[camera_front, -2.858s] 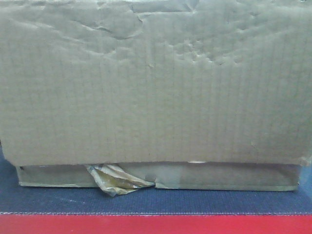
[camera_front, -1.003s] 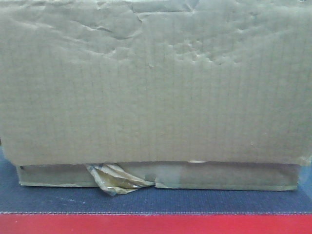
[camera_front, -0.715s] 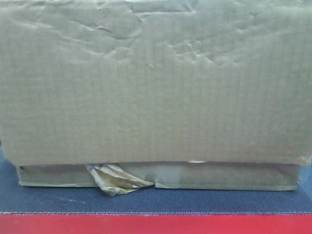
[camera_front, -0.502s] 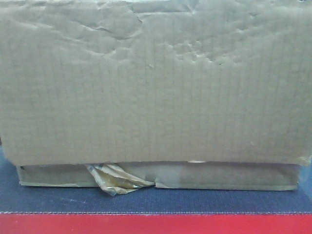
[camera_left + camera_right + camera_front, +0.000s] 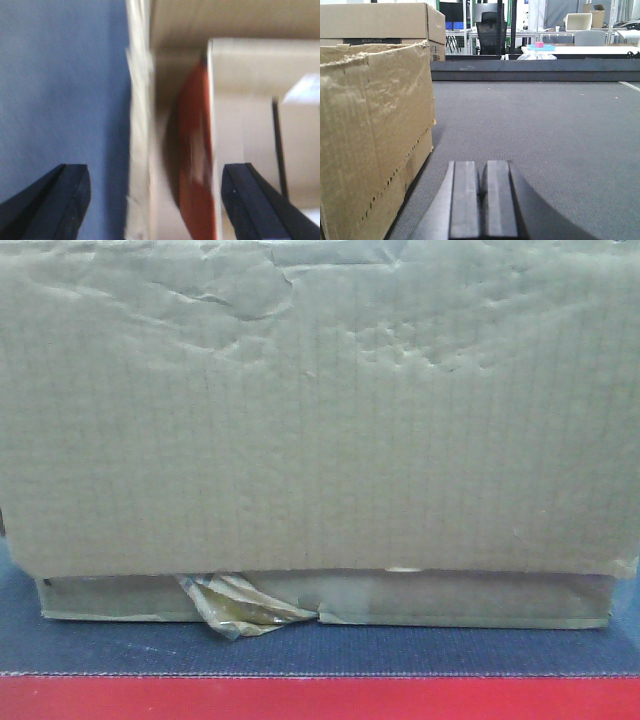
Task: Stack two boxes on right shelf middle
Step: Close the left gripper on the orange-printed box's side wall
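In the front view a large creased cardboard box (image 5: 320, 410) fills most of the frame. It rests on a flatter cardboard box (image 5: 480, 602) with a torn tape flap (image 5: 235, 608), on a blue shelf mat (image 5: 320, 652). No gripper shows there. In the left wrist view my left gripper (image 5: 157, 200) is open, its fingers (image 5: 55, 200) wide apart around a blurred upright cardboard edge (image 5: 140, 125), without touching it. In the right wrist view my right gripper (image 5: 483, 195) is shut and empty, low over grey carpet, just right of a cardboard box (image 5: 370, 125).
A red shelf lip (image 5: 320, 698) runs along the mat's front. A red curved shape (image 5: 197, 165) and pale cardboard panels (image 5: 260, 75) lie beyond the left fingers. Another box (image 5: 385, 22), a chair (image 5: 490, 30) and tables (image 5: 575, 49) stand far off.
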You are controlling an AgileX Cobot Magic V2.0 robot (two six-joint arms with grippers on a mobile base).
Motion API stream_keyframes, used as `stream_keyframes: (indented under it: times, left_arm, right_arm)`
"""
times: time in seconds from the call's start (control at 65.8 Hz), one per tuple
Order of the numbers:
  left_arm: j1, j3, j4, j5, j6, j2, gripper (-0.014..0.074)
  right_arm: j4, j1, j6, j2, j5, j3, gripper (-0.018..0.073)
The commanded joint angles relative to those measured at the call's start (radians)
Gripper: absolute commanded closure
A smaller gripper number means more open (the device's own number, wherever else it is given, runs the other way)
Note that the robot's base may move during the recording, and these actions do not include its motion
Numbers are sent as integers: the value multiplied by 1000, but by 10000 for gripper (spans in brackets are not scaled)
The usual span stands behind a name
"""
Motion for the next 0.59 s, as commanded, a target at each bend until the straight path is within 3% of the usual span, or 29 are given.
stream_keyframes:
  times: [0.0, 0.334, 0.578]
  left_arm:
    - [3, 50, -17, -5, 1, -14, 154]
    - [72, 105, -82, -5, 50, -18, 154]
    - [72, 105, -121, -5, 54, -46, 154]
  right_arm:
    - [-9, -4, -6, -4, -19, 0, 721]
    - [-9, -4, -6, -4, -19, 0, 721]
    - [-9, -4, -6, -4, -19, 0, 721]
